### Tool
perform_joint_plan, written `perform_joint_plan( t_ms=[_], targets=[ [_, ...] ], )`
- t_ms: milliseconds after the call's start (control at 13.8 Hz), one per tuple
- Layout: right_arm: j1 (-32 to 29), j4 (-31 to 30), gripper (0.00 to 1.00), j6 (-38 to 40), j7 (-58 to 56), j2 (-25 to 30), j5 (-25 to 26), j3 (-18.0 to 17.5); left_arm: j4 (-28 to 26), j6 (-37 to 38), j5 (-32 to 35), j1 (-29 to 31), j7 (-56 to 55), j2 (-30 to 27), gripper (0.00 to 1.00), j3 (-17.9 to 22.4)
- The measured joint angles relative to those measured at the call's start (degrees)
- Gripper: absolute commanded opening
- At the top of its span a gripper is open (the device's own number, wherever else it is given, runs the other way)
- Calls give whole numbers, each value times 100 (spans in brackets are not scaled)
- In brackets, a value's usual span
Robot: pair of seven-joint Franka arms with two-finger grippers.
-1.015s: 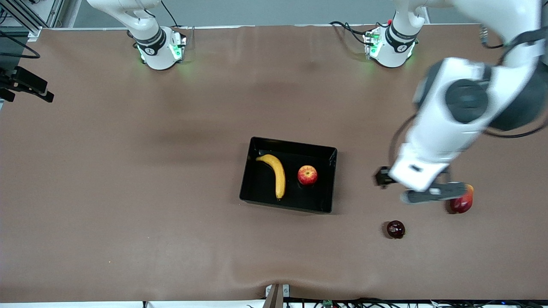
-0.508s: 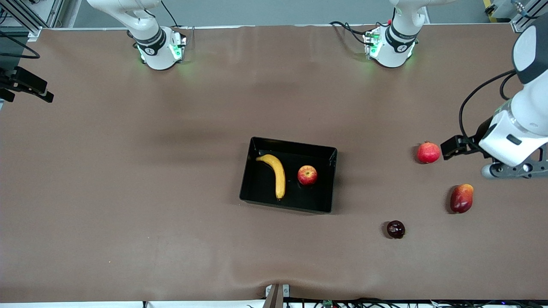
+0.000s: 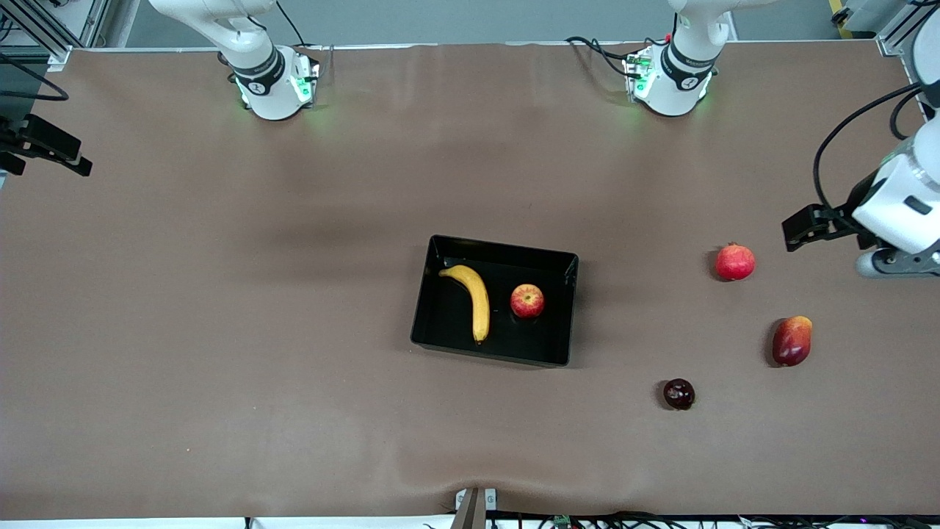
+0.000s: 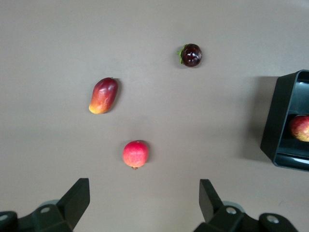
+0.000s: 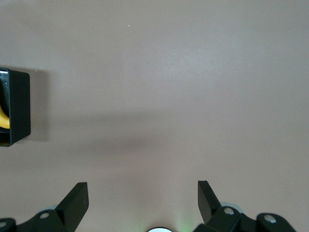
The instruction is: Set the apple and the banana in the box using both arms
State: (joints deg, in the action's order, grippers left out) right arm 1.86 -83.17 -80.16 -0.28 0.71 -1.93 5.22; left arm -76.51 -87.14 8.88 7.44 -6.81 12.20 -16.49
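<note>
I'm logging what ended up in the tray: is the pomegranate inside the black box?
No, the pomegranate lies on the bare table toward the left arm's end, apart from the box, which holds only the banana and the apple.

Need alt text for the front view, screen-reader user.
A banana and an apple lie side by side, apart, in a black box at mid-table. A pomegranate, a red-yellow fruit and a dark maroon fruit sit on the table toward the left arm's end, where the left claw hovers open.

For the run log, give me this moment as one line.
banana and apple: in box | left tool: open, empty | right tool: open, empty
</note>
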Motion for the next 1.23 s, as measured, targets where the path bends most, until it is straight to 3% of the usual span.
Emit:
perform_joint_plan(
  t_ms=[798, 1233],
  targets=[
    [0, 0, 100, 0, 0, 0, 0, 0, -499, -76, -126, 128, 233, 180, 100, 17],
    [0, 0, 100, -4, 0, 0, 0, 0, -213, -367, -126, 170, 249, 161, 100, -7]
  ],
)
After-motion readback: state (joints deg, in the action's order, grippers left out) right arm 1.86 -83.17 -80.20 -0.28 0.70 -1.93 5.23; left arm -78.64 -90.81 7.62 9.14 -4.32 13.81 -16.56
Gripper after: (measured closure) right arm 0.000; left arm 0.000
